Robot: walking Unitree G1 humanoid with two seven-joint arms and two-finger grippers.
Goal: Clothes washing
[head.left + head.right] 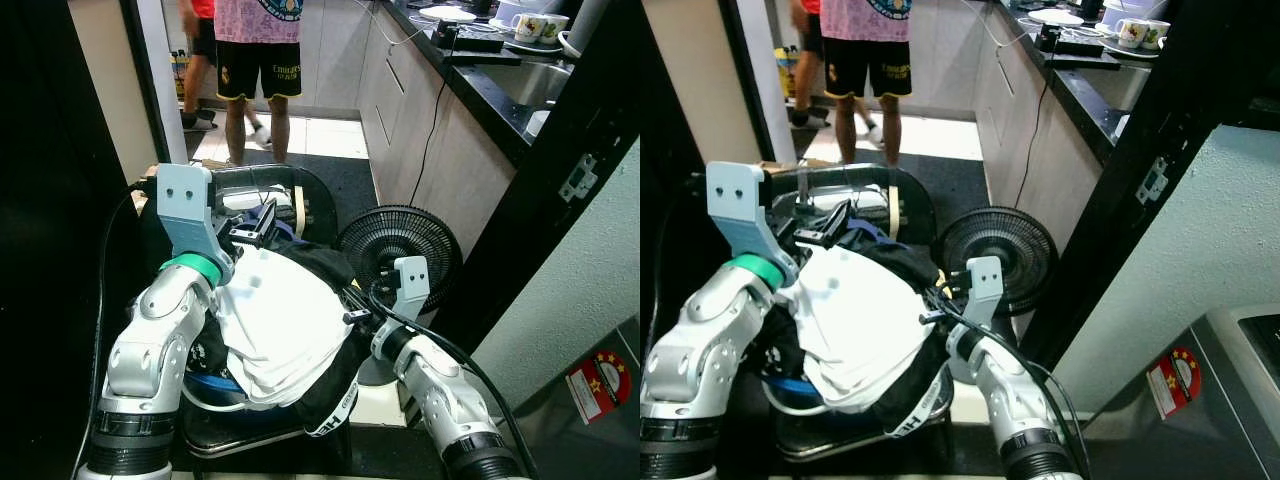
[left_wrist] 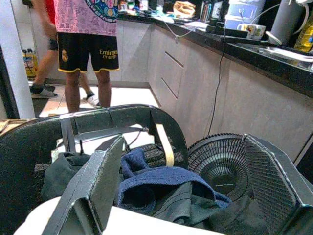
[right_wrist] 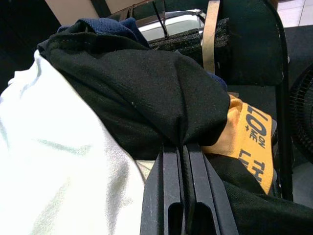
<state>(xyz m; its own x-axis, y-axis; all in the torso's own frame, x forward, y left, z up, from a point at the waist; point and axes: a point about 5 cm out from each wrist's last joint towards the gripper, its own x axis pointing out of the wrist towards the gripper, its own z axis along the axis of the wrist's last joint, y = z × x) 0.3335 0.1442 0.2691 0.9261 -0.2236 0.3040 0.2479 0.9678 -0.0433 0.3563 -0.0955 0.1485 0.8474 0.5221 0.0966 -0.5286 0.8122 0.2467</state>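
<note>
While my right pincer (image 3: 180, 147) is clamped on a fold of the black garment (image 3: 146, 93), I judge the step is pulling that garment out of the pile for washing, so I should keep that pinch firm and raise my right arm alone, or the slack cloth will slide out. My left pincer (image 2: 195, 181) stands apart over the pile, its mesh-faced fingers (image 2: 271, 171) ready to close on the navy cloth (image 2: 156, 181). The white shirt (image 1: 280, 320) is smooth and limp on top; an orange printed piece (image 3: 254, 137) lies under the black. Just beyond the chair's right edge stands a round wire-grilled fan (image 1: 400, 245); farther off, a person (image 1: 255, 60) stands by the dark glossy surface (image 1: 480, 90)
</note>
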